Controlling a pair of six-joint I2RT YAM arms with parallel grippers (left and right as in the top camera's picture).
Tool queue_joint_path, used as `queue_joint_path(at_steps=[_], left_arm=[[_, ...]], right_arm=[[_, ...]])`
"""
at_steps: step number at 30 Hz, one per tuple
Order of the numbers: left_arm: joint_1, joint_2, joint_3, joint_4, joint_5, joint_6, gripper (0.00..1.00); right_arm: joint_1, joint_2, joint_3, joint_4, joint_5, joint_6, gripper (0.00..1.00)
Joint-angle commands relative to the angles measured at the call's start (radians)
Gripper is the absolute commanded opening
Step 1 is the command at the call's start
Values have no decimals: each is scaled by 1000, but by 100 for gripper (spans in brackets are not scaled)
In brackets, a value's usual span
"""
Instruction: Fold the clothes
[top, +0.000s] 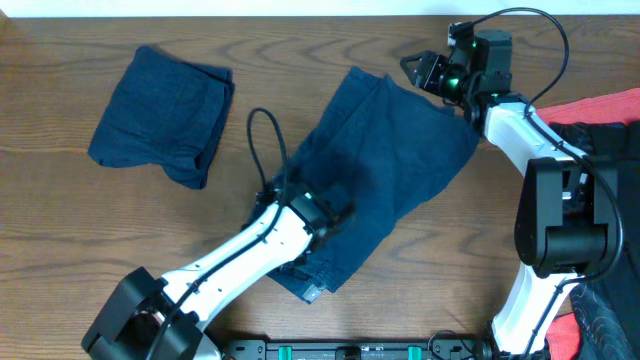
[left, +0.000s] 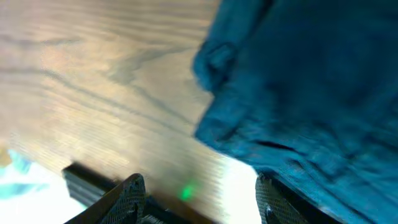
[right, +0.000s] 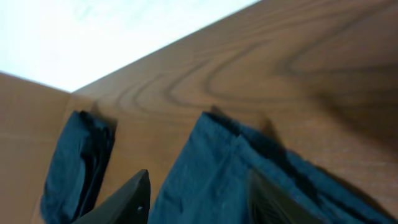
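Dark navy shorts (top: 385, 160) lie spread and slanted across the middle of the wooden table. A second pair, folded into a thick navy bundle (top: 165, 115), rests at the far left. My left gripper (top: 335, 218) hovers over the near part of the spread shorts. In its wrist view it (left: 199, 202) stands open over bare wood, and the shorts (left: 298, 81) lie to its right. My right gripper (top: 422, 68) sits at the shorts' far right corner. In the right wrist view it (right: 199, 199) is open above the navy cloth (right: 211, 162), with the bundle (right: 74, 168) to its left.
Red cloth (top: 600, 105) and dark cloth (top: 615, 145) are heaped at the right edge beside the right arm's base. A black cable (top: 262, 140) loops up from the left arm. The far table edge (right: 155, 53) runs just past the shorts.
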Motion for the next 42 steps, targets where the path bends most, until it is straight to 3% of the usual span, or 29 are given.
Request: queue_joint_path(at_steps=[1,3,5,11,14,18,22,27,30,32,34,37,42], left_arm=[[39,-21,14,-37,-23,-9,59],[45,-51,24,-32,-18,10,59],[45,-90,24,43,43,115,59],[45,-112,-2,417,415,515,44],[51,-61,-20,481,421,575,33],[77,67,-46,505,420,644,22],[128,191,-51,483,412,646,14],[229,250,-51,449,348,626,15],[296,246,-44,450,256,628,15],[352,243,-23,452,207,640,15],[399,241,10,451,206,667,15],[441,235,72,440,207,678,15],[446,196,151,429,280,715,15]], right_arm=[[-44,-6,10,-58,-77,-31,43],[-67,-17,10,-155,-71,-39,40],[-87,-25,10,-280,-46,-73,32],[-75,-24,9,-635,237,-147,19],[-53,-24,-2,-706,403,-147,14],[-37,-24,-49,-717,479,-136,5],[-48,-24,-64,-919,628,40,1],[-101,-36,-64,-1132,750,107,1],[-125,-72,-64,-1172,716,66,1],[-129,-129,-64,-1164,629,-36,1],[-127,-197,-64,-1104,497,-195,2],[-126,-306,-64,-982,252,-408,11],[-108,-391,-64,-751,148,-404,28]])
